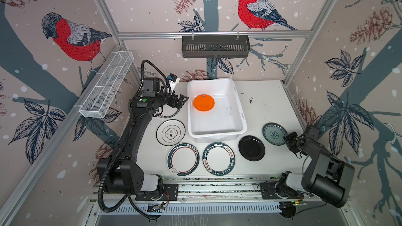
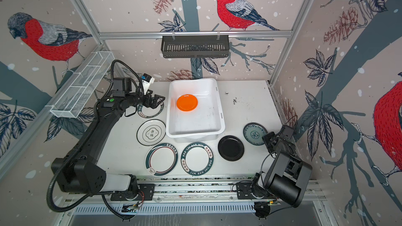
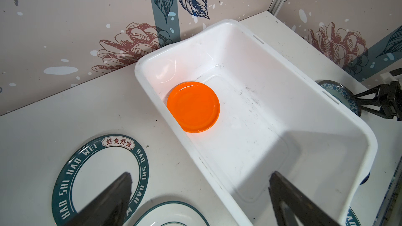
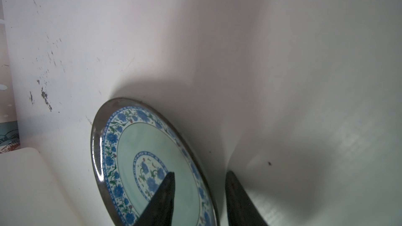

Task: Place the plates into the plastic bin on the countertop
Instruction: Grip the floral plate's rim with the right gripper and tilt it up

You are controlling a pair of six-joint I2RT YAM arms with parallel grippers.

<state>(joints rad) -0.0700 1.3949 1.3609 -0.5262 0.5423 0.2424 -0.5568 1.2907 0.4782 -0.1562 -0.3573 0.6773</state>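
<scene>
The white plastic bin (image 1: 217,136) (image 3: 250,138) stands mid-countertop (image 1: 265,105) with the orange plate (image 1: 203,102) (image 3: 193,106) flat inside. My left gripper (image 1: 180,103) (image 3: 201,178) hangs open over the bin's left rim, above a partly hidden green-rimmed plate (image 1: 171,114). Three more white plates (image 1: 170,132) (image 1: 183,159) (image 1: 218,158) and a black plate (image 1: 251,148) lie in front. My right gripper (image 1: 288,140) (image 4: 201,173) straddles the right rim of the teal-patterned plate (image 1: 273,133) (image 4: 141,148). One finger is over the plate and one outside it, with gaps showing.
A black slotted rack (image 1: 215,46) hangs on the back wall. A white wire-mesh basket (image 1: 106,85) hangs on the left wall beside the left arm. Aluminium rails (image 1: 217,183) with both arm bases run along the front edge. Dark specks (image 1: 250,101) mark the counter right of the bin.
</scene>
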